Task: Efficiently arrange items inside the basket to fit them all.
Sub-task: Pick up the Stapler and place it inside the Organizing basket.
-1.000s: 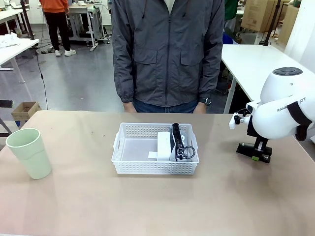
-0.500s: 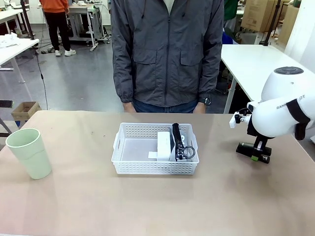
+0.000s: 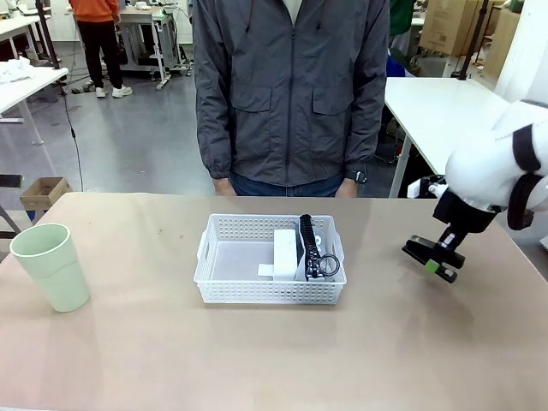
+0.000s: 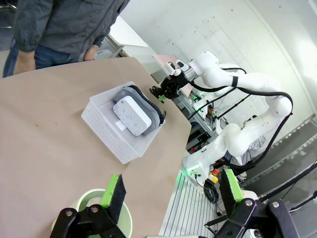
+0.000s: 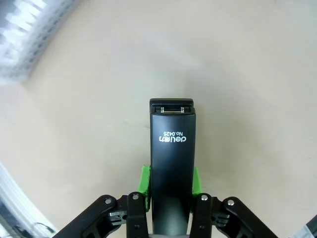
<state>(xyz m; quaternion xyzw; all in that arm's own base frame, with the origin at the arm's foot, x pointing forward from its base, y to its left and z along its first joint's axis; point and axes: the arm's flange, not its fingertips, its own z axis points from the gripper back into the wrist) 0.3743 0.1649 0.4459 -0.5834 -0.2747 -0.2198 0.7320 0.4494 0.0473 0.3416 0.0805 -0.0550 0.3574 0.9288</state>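
Observation:
The white lattice basket stands mid-table in front of the person. Inside, on its right side, a small white boxy object leans beside a grey shoe set on edge. The pale green cup stands at the table's left edge. My right gripper is shut on the black stapler, which hangs tilted just above the table, right of the basket. The right wrist view has the stapler clamped between the green pads. My left gripper is open off to the side of the cup, the basket farther off.
The person stands at the far edge behind the basket, hands down at the sides. The basket's left half holds nothing. Bare tabletop lies between the cup and the basket and between the basket and the stapler.
My right arm has risen and swung a little toward the basket, lifting the stapler off the table and tilting it. Basket, cup and person have stayed put.

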